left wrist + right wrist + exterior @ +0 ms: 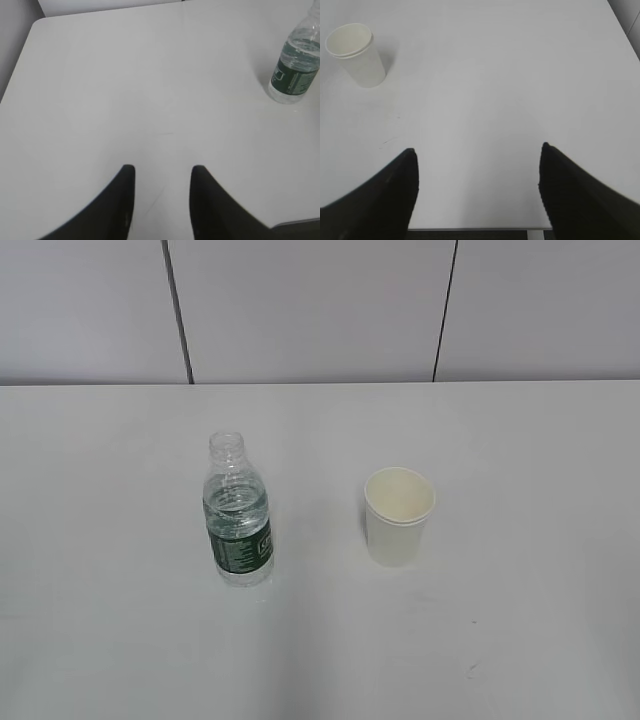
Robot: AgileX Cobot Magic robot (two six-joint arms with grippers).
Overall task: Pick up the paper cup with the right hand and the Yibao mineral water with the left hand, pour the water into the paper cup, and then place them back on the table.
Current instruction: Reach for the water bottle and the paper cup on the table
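You see both tools, left (161,172) and right (479,152), spread apart and empty; bottle (238,512) and cup (398,514) stand upright mid-frame on the tabletop (520,620).

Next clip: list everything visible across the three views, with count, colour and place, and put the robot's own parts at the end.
Yibao mineral water: one, clear ribbed bottle with dark green label, no cap, upright on the table, left of the cup.
paper cup: one, white with cream inside, upright and empty, right of the bottle, apart from it.
table: one, plain white with faint scuff marks, carrying both items.
wall panels: pale grey with dark seams, behind the table.
left hand: one, black fingers apart, holding nothing, above bare table, bottle off to its far right.
right hand: one, black fingers wide apart, holding nothing, near the table edge, cup off to its far left.
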